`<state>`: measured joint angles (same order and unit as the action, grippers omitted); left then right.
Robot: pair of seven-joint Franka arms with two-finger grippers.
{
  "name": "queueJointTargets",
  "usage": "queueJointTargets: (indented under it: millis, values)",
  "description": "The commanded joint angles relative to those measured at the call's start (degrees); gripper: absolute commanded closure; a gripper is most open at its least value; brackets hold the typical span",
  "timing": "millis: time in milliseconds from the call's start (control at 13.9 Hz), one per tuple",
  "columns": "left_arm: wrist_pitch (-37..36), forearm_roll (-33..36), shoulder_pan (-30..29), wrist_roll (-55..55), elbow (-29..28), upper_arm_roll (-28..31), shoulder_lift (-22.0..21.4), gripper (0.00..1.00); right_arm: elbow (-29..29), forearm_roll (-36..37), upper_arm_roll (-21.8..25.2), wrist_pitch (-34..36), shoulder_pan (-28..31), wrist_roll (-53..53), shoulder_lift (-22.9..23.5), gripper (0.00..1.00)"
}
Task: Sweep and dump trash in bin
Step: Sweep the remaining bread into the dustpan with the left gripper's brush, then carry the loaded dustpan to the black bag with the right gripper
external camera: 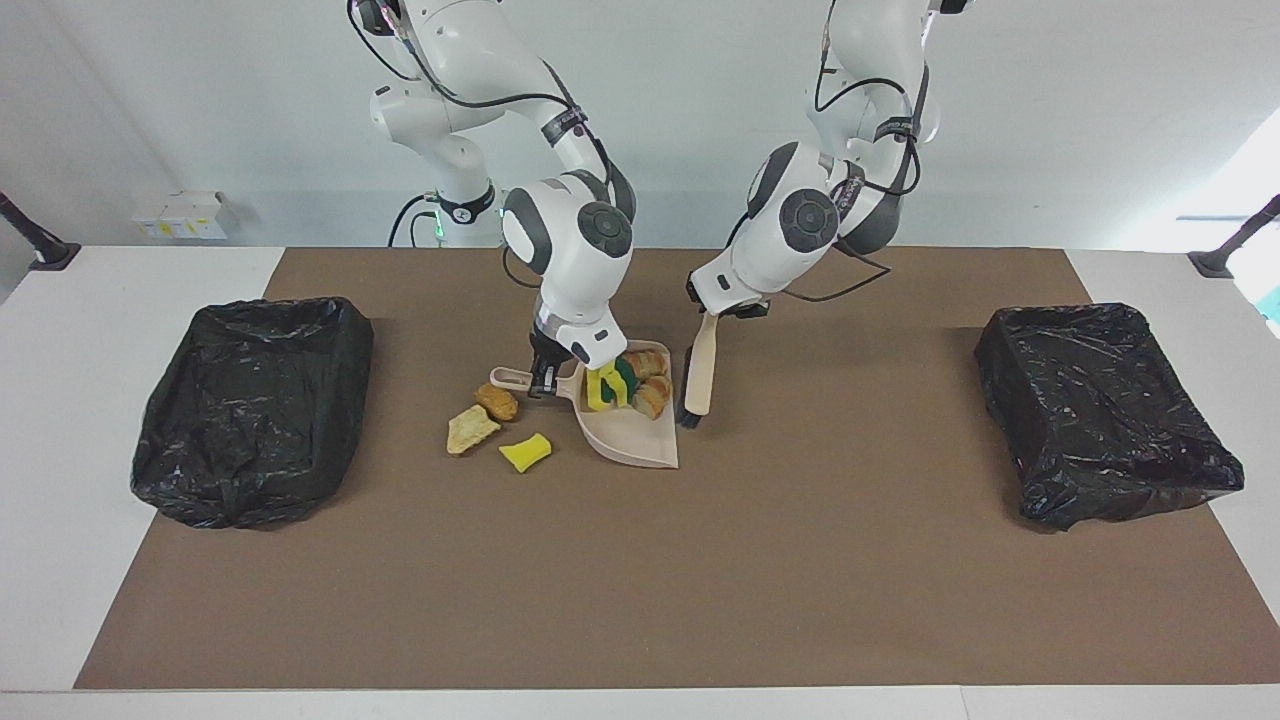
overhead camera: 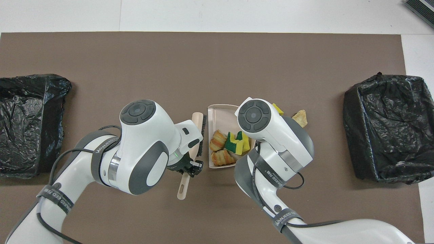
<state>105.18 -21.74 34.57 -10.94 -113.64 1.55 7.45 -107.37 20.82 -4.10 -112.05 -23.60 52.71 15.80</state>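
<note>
At frame centre, the right gripper [external camera: 541,383] is clamped on the dustpan [external camera: 630,440] handle, holding it raised so scraps stay in. The left gripper [external camera: 722,309] is closed on the brush [external camera: 697,372], bristles at the pan's side. Four pieces of trash [external camera: 628,385] lie inside; three loose scraps [external camera: 497,402] remain beside the handle. Arm straps read "WANJEED"

Both arms have glossy white shells with dark grey joint sections and round grey caps bearing a ring pattern. Grey straps printed with white lettering wrap the forearms, binding thin black cables that loop loosely along the links. Each wrist ends in a white block carrying small black finger hardware. A green light glows near one base.
</note>
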Motion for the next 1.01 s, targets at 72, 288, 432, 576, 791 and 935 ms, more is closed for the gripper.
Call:
queueJointTargets:
  millis: [72, 288, 432, 576, 791, 935]
  values:
    - [-2.9, -0.8, 0.0, -14.4, -2.7, 0.1, -2.9, 1.00, 0.1, -0.1, -0.5, -1.4, 2.2, -0.2, -0.3, 1.00]
    - [-10.4, -0.8, 0.0, -17.3, -2.7, 0.1, -3.8, 1.00, 0.6, -7.3, -0.5, -1.5, 5.0, 6.6, -1.4, 1.00]
    - [-8.2, -0.8, 2.8, -22.1, -5.3, -0.3, -5.4, 1.00, 1.2, -9.2, -0.5, -1.5, 7.1, 10.2, -2.3, 1.00]
    - [0.7, -0.8, 9.9, -28.0, -9.8, -0.4, -8.1, 1.00, 2.0, -11.2, -0.5, -1.0, 8.7, 14.1, -3.2, 1.00]
    - [18.1, -0.8, 18.5, -35.2, -14.9, -0.5, -9.1, 1.00, 3.9, -13.9, -0.5, 0.8, 12.0, 20.5, -4.5, 1.00]
    - [18.7, -0.8, 19.8, -34.8, -14.9, -0.5, -8.9, 1.00, 6.6, -13.9, -0.5, 4.8, 14.4, 25.5, -5.0, 1.00]
